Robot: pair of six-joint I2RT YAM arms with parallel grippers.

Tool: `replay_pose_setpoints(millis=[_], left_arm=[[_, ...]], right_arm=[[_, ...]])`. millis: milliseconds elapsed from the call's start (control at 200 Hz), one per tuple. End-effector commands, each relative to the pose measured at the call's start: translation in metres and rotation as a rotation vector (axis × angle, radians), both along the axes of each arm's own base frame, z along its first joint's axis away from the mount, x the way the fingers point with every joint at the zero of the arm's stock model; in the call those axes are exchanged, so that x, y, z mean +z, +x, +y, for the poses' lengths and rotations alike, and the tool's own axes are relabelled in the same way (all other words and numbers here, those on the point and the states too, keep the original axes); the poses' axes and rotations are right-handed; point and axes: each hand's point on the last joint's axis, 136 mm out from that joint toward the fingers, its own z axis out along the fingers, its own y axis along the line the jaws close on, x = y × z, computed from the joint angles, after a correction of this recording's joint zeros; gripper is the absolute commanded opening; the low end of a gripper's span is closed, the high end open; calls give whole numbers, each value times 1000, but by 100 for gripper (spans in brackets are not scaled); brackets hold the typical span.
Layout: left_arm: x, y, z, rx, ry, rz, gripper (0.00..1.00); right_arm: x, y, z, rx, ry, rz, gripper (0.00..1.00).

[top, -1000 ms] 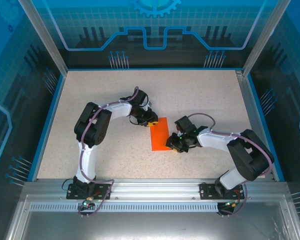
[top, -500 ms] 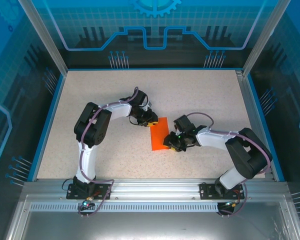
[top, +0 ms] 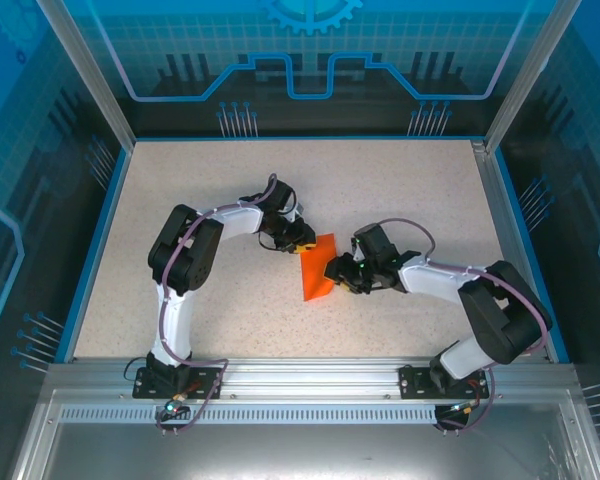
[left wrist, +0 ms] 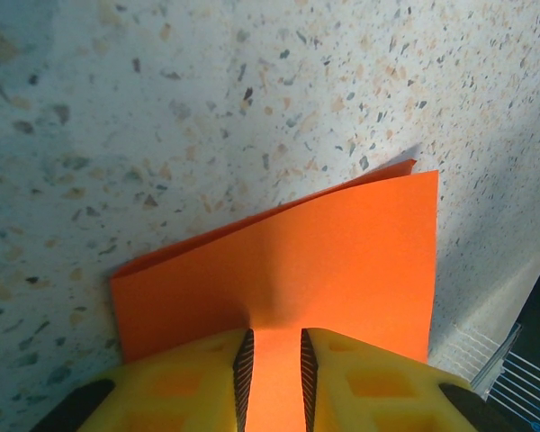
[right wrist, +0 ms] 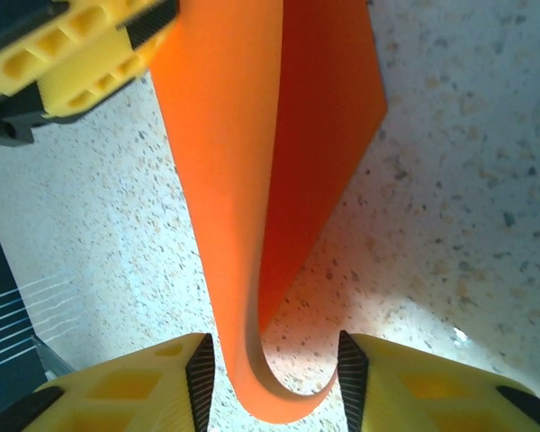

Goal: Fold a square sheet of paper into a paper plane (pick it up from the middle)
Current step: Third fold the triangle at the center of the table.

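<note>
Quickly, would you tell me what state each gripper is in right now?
Left gripper: part open over the orange paper, pinching nothing.
Right gripper: open, the paper's curled fold between its jaws.

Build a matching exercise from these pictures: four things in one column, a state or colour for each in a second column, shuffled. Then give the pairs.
Column one:
1. left gripper
2. right gripper
3. square sheet of paper
4. table

Column two:
A. speckled beige
B. jaws apart, with the sheet's curled bend between them
C. bright orange, doubled over on itself
D. part open, over the face of the sheet

Pairs: 1-D, 2-B, 3-C, 4-A
</note>
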Motion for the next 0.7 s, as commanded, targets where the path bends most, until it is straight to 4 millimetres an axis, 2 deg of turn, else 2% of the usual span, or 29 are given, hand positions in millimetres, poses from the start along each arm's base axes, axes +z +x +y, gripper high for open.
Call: replay_pose_setpoints(millis=[0, 220, 395, 615, 695], left_arm=[[-25, -20, 11, -11, 65, 71, 25], [-24, -20, 12, -10, 65, 70, 26], [-18, -18, 9, -19, 51, 54, 26], [5, -10, 4, -49, 23, -16, 27], [16, -7, 4, -68, 24, -51, 29]], right_arm=[[11, 15, 7, 30, 45, -38, 46], [4, 24, 7, 62, 50, -14, 45], [-12, 22, 1, 56, 20, 32, 35], [-19, 23, 4, 68, 36, 44, 14], [-21, 23, 5, 57, 51, 52, 11]])
